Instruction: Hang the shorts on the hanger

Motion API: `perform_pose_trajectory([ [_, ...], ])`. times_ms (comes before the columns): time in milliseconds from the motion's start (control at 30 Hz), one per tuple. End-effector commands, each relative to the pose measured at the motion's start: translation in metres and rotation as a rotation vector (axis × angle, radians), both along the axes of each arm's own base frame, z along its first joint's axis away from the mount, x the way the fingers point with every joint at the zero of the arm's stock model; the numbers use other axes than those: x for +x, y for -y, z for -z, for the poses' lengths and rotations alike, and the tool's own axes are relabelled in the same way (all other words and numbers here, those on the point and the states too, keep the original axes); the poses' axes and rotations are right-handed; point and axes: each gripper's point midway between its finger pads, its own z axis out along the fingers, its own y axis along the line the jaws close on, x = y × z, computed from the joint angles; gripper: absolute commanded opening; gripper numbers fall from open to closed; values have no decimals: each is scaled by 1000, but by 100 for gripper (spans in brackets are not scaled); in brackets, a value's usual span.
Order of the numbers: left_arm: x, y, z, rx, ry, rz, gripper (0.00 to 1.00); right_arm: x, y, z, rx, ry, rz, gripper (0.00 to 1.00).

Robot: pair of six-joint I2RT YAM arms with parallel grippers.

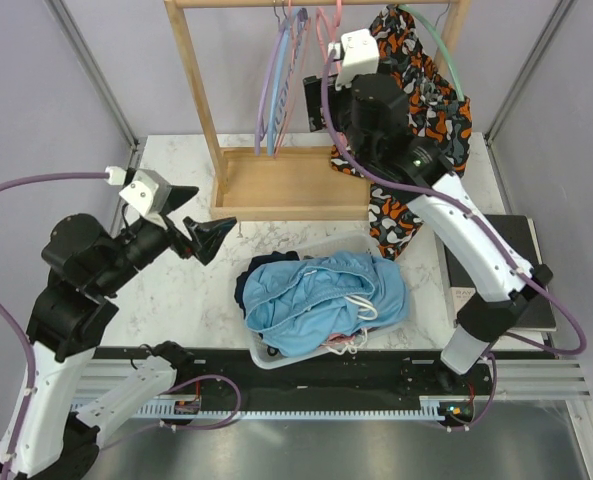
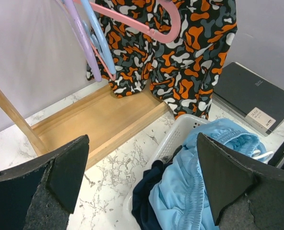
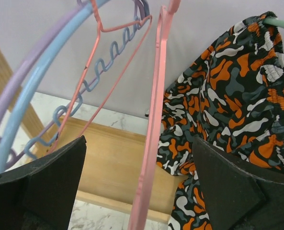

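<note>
The sky-blue shorts (image 1: 316,295) with a white drawstring (image 1: 361,305) lie bunched on top in a white basket (image 1: 266,355); they also show in the left wrist view (image 2: 209,158). The pink hanger (image 1: 326,30) hangs on the wooden rack. In the right wrist view its pink arm (image 3: 153,129) runs down between my right gripper's (image 3: 139,187) open jaws, touching neither pad. My right gripper (image 1: 346,80) is up at the rack. My left gripper (image 1: 191,235) is open and empty, left of the basket, above the table (image 2: 142,177).
Lilac (image 3: 31,72) and blue (image 3: 41,86) hangers hang left of the pink one. An orange-black-white garment (image 1: 416,120) hangs on a mint-green hanger (image 3: 280,23) at right. Dark navy clothing (image 2: 149,191) lies under the shorts. The rack's wooden base (image 1: 286,185) and a black box (image 1: 516,270) stand nearby.
</note>
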Motion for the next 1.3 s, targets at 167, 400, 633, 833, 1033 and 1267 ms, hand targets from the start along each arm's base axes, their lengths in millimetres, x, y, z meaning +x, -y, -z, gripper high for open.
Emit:
perform_pose_trajectory([
  [167, -17, -6, -3, -22, 78, 20, 100, 30, 4, -1, -29, 64, 133, 95],
  [400, -19, -3, 0, -26, 94, 44, 100, 51, 15, 22, 14, 14, 133, 69],
  [633, -18, 4, 4, -24, 96, 78, 100, 63, 21, 37, 66, -47, 89, 49],
  [833, -13, 6, 7, -26, 88, 77, 100, 56, 5, 26, 66, -32, -47, 12],
  [1033, -14, 10, 6, -30, 81, 97, 100, 51, 21, -4, 105, 45, 12, 0],
  [1267, -11, 12, 6, -27, 77, 100, 100, 25, 23, -56, 124, 219, -85, 0],
])
